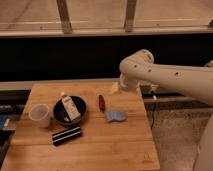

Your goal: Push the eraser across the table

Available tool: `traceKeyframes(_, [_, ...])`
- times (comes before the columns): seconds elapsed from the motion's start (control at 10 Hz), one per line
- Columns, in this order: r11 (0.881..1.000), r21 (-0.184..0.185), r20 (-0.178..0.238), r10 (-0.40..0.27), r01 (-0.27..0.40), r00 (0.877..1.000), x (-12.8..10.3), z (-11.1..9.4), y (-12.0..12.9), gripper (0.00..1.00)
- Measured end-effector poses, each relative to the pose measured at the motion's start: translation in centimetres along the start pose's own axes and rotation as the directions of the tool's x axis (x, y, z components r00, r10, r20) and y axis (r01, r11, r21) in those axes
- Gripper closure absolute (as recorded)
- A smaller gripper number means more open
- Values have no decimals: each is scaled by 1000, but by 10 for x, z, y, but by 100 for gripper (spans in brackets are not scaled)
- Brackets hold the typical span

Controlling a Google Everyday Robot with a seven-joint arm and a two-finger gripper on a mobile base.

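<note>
Clutter crowds the left of the table (pixel 125 146): 1 pale cup (pixel 40 115), then a dark bowl (pixel 59 114) holding a small carton (pixel 70 106). Just below the bowl, at lower left of the frame, the eraser (pixel 66 135) lies flat and slightly slanted, close to the bowl's rim but seemingly apart from it. Right of centre lie a dark-red stick (pixel 101 102) and a light-blue pad (pixel 115 116). The gripper (pixel 118 87) hangs at the table's far edge, just upper right of the stick and well apart from the eraser; whether it is open or closed cannot be told. Good practice, as I judge it: come down low beside 1 long face of the eraser, meet it mid-length so it slides without spinning, and push toward bare wood, away from bowl and cup.
</note>
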Motion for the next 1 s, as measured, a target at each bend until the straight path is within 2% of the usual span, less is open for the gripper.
traceKeyframes(0.3, [1000,0,0,0,0,1000,0,0,0,20])
traceKeyframes(0.4, [1000,1,-1,-1,1,1000,0,0,0,23])
traceKeyframes(0.5, [1000,4,-2,-4,4,1000,1,1,0,30])
traceKeyframes(0.6, [1000,17,0,-15,15,1000,2,1,-1,40])
traceKeyframes(0.7, [997,40,-2,-65,65,998,7,3,5,52])
traceKeyframes(1.0, [982,55,-25,-182,183,983,23,12,34,82])
